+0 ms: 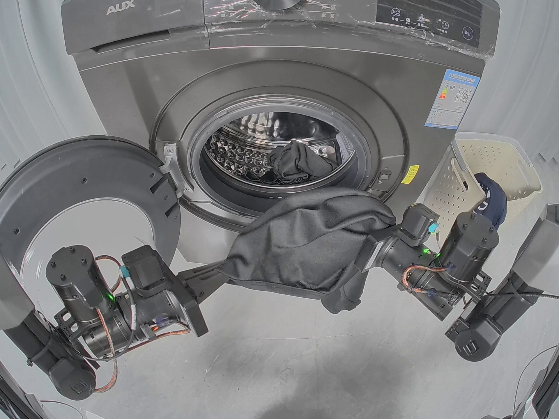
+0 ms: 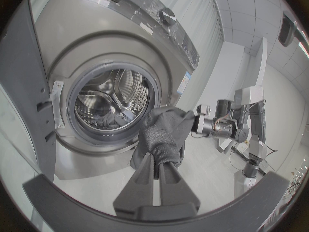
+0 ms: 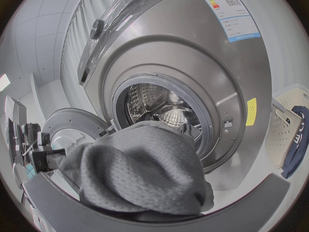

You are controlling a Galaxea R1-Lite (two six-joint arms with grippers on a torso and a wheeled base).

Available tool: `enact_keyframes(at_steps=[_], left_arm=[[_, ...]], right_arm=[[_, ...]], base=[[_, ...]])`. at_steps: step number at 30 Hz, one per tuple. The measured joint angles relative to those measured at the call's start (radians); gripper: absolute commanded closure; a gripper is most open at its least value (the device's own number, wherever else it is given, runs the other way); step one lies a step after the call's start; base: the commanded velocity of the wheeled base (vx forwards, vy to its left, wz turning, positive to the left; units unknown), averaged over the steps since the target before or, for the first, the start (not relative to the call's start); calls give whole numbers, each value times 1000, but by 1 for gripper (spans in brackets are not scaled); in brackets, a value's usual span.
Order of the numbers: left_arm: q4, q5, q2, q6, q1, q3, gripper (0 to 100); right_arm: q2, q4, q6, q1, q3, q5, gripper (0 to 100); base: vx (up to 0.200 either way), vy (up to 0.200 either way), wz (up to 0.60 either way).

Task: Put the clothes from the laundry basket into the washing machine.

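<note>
We hold a dark cloth (image 1: 303,240) up just in front of the washing machine (image 1: 279,77) hole.
Our left gripper (image 2: 156,166) is pinched tight on one end; the cloth covers our right gripper (image 1: 370,250), which holds it too.

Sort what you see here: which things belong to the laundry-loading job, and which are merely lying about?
Job: grey garment, left claw, washing machine, dark garment in drum, laundry basket, navy garment.
Lying about: energy label, yellow sticker, curtain.
</note>
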Motion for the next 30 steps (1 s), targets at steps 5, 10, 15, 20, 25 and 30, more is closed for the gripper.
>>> enact_keyframes(at_steps=[5, 10, 15, 20, 25, 30], left_arm=[[0, -4, 31, 8, 1, 15, 0], [0, -13, 45, 9, 4, 30, 0], [0, -24, 71, 32, 4, 83, 0], [0, -55, 103, 88, -1, 143, 0], [0, -93, 131, 142, -25, 204, 0], [0, -100, 151, 157, -36, 219, 0]], right_arm=[[-3, 0, 2, 5, -15, -1, 100], [-5, 0, 2, 6, -17, -1, 100], [-5, 0, 2, -2, -17, -1, 100], [-5, 0, 1, -26, -24, -2, 100], [-1, 0, 1, -53, -27, -2, 100], [-1, 0, 1, -49, -26, -2, 100]], base=[[0, 0, 0], [0, 0, 0], [0, 0, 0], [0, 0, 0], [0, 0, 0], [0, 0, 0]])
